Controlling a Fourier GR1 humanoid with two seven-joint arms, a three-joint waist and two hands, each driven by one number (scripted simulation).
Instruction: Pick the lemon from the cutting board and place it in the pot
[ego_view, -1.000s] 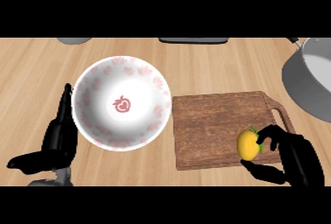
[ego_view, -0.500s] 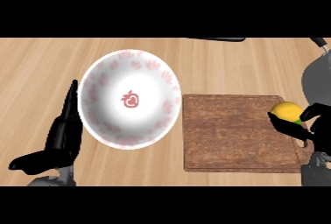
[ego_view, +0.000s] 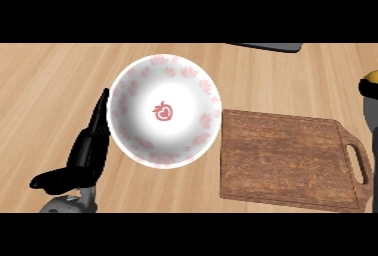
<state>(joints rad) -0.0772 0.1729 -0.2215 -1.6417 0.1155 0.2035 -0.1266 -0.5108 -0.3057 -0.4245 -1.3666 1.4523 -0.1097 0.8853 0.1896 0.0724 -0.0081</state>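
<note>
The left hand (ego_view: 83, 155) rests near the wooden counter's (ego_view: 52, 85) front left corner, its fingers straight and pointing toward the far edge, thumb stuck out to the side, holding nothing. Just beside it, toward the middle of the counter, lies a deep white bowl (ego_view: 165, 111) with pink marks round its rim and a red strawberry at its centre; the fingertips lie along its left rim, and whether they touch it cannot be told. Right of the bowl, along the counter's front edge, sits the brown cutting board (ego_view: 288, 157), its slotted handle turned toward the right edge; its far left corner lies just beside the bowl's rim. At the counter's right edge, beyond the board's far right corner, the right hand (ego_view: 370, 107) shows only as a dark sliver. The lemon (ego_view: 373, 76) peeks out yellow at its top, clear of the board; the fingers seem wrapped round it. A dark object (ego_view: 269, 46) lies at the far edge.
</note>
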